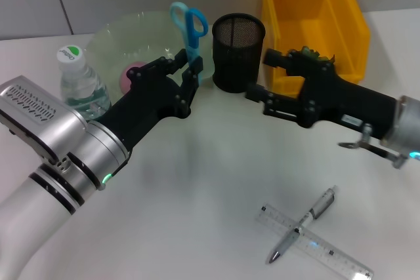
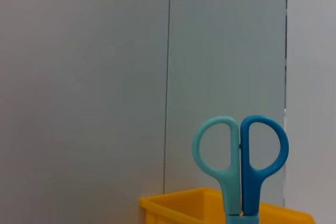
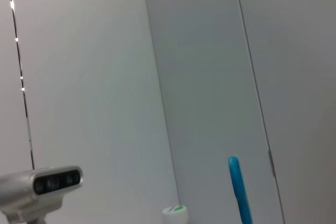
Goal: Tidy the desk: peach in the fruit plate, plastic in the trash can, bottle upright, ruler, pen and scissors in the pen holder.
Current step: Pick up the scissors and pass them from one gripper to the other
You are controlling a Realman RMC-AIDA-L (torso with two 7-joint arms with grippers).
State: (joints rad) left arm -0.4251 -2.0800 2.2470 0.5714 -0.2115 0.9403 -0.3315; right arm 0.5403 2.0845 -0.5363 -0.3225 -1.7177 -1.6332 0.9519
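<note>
Figure: scissors transfer toward the black wire-mesh cylindrical pen holder (image 1: 238, 52), which serves as the landmark throughout.

My left gripper (image 1: 190, 73) sits just left of the pen holder, its jaws clamped on the blade end of the blue and teal plastic-handled scissors (image 1: 189, 25). They stand upright, handles up, with the loops rising above the holder's rim. My right gripper (image 1: 270, 75) hovers higher than the holder's rim, jaws apart and empty.

Left of the holder and behind my left gripper stands the pale green translucent fruit plate (image 1: 125, 37) with the pink peach (image 1: 133, 74) inside. Farther left the clear plastic water bottle with a green-printed cap (image 1: 75, 73) stands upright. Behind and right of the holder is the yellow plastic bin (image 1: 314, 18). Well in front of the holder, the silver pen (image 1: 303, 223) lies crossed over the clear plastic ruler (image 1: 314, 240) on the table.

Hazards, as I judge them:
- The scissors are not yet over the opening; released here they would fall beside the holder.
- Carried across too low, the blades or my fingers could strike the rim and tip the light mesh holder.
- My right gripper stands so near that a small drift could meet my left arm.
</note>
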